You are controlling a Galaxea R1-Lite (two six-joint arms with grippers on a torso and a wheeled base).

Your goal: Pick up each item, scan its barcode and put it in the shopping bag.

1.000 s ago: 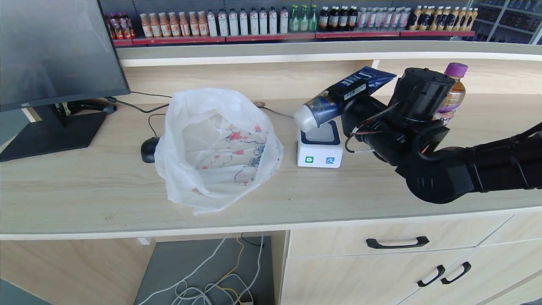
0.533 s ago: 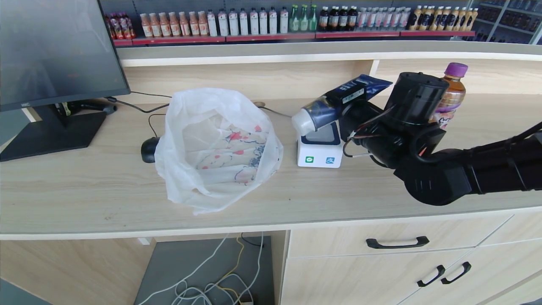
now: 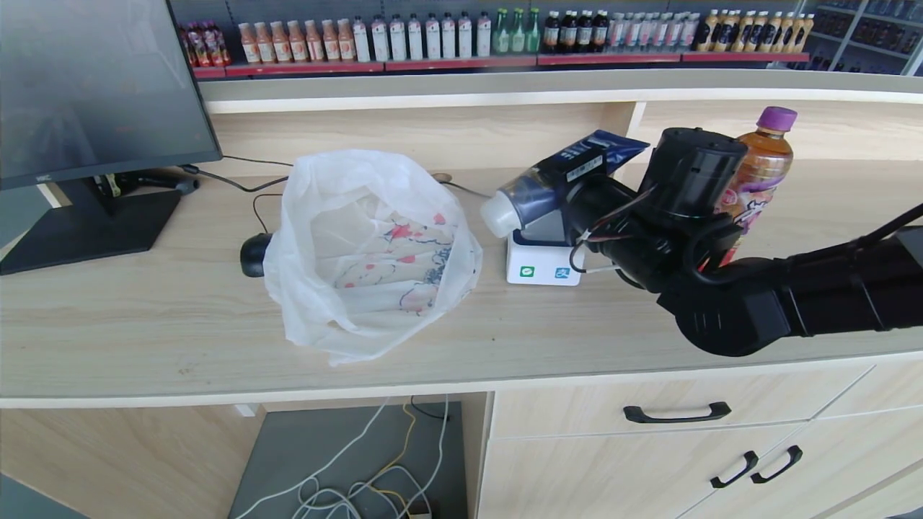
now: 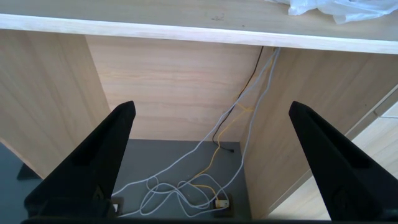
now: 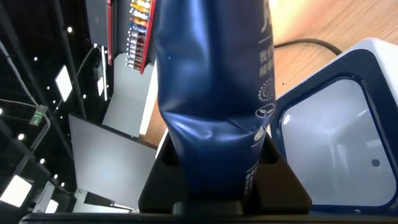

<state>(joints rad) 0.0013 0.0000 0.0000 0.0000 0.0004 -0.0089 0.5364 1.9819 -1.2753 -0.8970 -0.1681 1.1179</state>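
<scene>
Tube [image 3: 555, 179], dark blue with a white cap, is held right of centre in the head view by the right gripper [image 3: 585, 193]. The jaws are clamped on the tube's body, one on each side, as is seen in the right wrist view [image 5: 214, 93]. The tube is tilted, with the cap end lower and towards the left of the frame and the flat crimped end higher and towards the right. It is held in the air above the scanner [image 3: 544, 263], a small white box with a dark window on top, and is not in contact with it. The cap end projects past the scanner's left edge, towards the shopping bag [image 3: 303, 303].

The shopping bag, of thin white plastic, stands open at centre left of the head view, just beside the scanner. A flat item printed in red and blue is seen inside it. A bottle [image 3: 757, 169] with a purple cap and amber contents stands upright at the right of the frame, partly hidden behind the right arm.

All of these are carried on the light wooden table [image 3: 144, 317]. A monitor [image 3: 94, 86] occupies the upper left of the frame, and a black mouse [image 3: 254, 254] lies against the bag's left side.

The left gripper [image 4: 211, 112] is held in front of the table edge, above loose cables [image 4: 186, 193] on the floor. Its jaws are set wide apart with nothing between them.
</scene>
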